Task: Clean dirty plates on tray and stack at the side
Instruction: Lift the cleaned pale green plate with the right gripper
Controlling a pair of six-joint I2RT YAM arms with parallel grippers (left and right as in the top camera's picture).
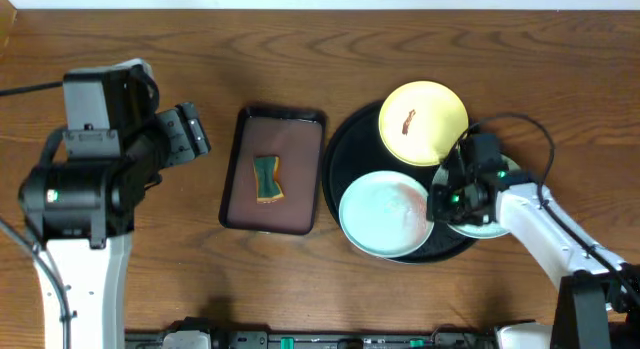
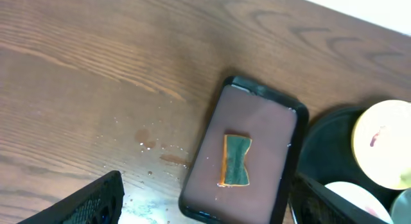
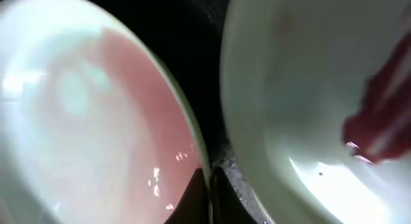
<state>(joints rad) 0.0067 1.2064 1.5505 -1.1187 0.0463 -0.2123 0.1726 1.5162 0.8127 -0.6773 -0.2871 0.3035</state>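
While right gripper (image 1: 449,195) sits low at front mint plate (image 1: 385,214) rim, shut, we pinch squarely, lift level off tray (image 1: 352,147); left gripper (image 1: 197,129) wide, empty.

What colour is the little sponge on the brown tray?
Small sponge: green, orange edge; clearest in left wrist view.

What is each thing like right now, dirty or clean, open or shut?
yellow plate, on the black tray, red-brown smear at centre.
left mint plate, on the black tray, pinkish film.
right mint plate, mostly hidden under the right gripper, visible part clean.
sponge, lying flat in the brown tray, untouched.
left gripper, open, empty, away from both trays.
right gripper, low between the mint plates; shut.
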